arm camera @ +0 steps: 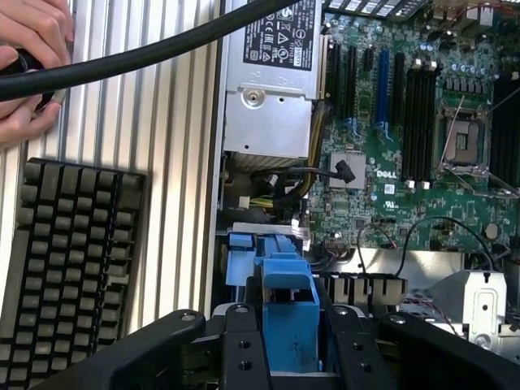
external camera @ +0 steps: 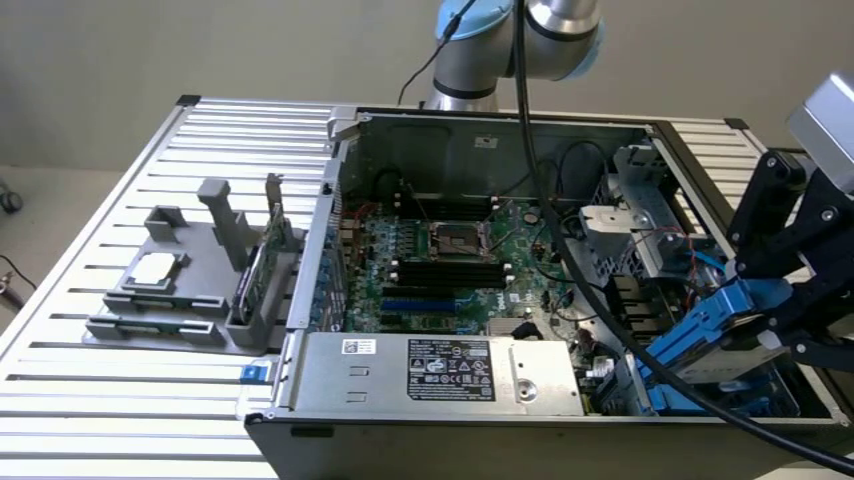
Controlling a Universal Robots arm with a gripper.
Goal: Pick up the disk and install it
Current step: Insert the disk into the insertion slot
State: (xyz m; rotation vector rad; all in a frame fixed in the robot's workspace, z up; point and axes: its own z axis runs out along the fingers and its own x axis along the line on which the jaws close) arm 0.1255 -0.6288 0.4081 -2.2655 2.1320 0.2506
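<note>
"DELL" — on the motherboard (arm camera: 406,175)

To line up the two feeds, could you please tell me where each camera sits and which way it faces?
Exterior view: off the arm, looking down into the open computer case; arm and gripper show.
Wrist view: on the wrist, looking past the gripper into the case; a person's hand shows.
Shared: gripper clamped on the disk, motherboard.

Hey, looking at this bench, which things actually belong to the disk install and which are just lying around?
Part of the job:
- disk in its blue carrier, gripped by the robot's hand
- open computer case under it

Just lying about:
- keyboard
- grey holder with a square chip
- person's hand
</note>
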